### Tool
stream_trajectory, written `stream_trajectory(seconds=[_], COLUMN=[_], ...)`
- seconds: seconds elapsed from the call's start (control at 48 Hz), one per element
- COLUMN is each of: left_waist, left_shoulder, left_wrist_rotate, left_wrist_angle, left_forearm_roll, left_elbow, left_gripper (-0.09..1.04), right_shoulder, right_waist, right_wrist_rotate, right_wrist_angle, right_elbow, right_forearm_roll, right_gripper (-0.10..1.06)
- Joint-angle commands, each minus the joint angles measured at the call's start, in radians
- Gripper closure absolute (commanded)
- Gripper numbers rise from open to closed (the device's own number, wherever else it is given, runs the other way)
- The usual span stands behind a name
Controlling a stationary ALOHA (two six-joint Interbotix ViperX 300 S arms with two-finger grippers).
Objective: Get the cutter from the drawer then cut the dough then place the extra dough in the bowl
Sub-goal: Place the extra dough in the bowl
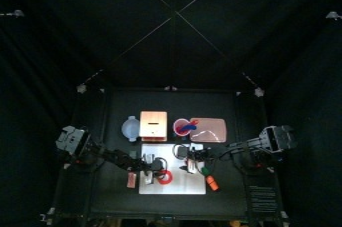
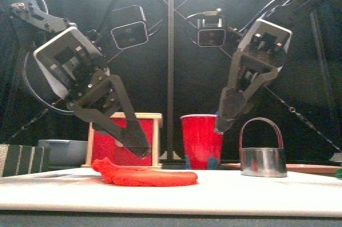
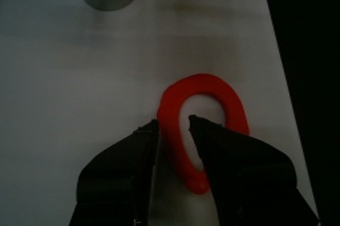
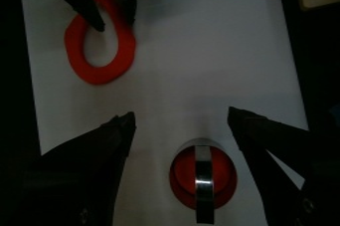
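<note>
The dough ring point(image 3: 237, 115) was found lying on the board under the open left gripper point(image 3: 174, 126), the right gripper point(image 4: 184, 120) spread wide; tearing through sag on lifting was judged possible.

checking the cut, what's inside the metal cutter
A red dough disc fills the cutter, by the right wrist view. Its flat metal handle covers a strip across the middle.

Robot lab booth, black curtains point(image 1: 80, 31), small black table point(image 1: 230, 106), left arm point(image 2: 67, 56), right arm point(image 2: 257, 51)

Black arms point(image 2: 83, 86), left tool point(image 3: 173, 126), right tool point(image 4: 184, 118), grey-sided jaws, pale cross-plates point(image 2: 62, 43)
</note>
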State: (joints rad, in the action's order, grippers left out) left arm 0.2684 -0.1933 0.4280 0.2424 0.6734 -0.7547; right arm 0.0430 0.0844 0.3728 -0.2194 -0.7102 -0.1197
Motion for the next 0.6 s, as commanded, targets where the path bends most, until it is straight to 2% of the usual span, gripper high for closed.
stream_trajectory(seconds=[0.021,0.333,0.604], left_waist=[-0.015,-0.025,-0.025], left_shoulder=[0.002,-0.046,-0.046], left_wrist_rotate=[0.0,0.0,-0.002], left_wrist_angle=[-0.002,-0.074,-0.077], left_forearm_roll=[-0.005,-0.006,-0.025], left_elbow=[0.028,0.051,0.044], left_gripper=[0.21,0.21,0.3], right_shoulder=[0.012,0.008,0.008], right_waist=[0.002,0.005,0.003], right_wrist_rotate=[0.0,0.0,0.0], right_wrist_angle=[0.008,0.008,0.018], right_elbow=[0.011,0.014,0.008], right_forearm_roll=[0.012,0.02,0.023], right_gripper=[-0.06,-0.06,-0.06])
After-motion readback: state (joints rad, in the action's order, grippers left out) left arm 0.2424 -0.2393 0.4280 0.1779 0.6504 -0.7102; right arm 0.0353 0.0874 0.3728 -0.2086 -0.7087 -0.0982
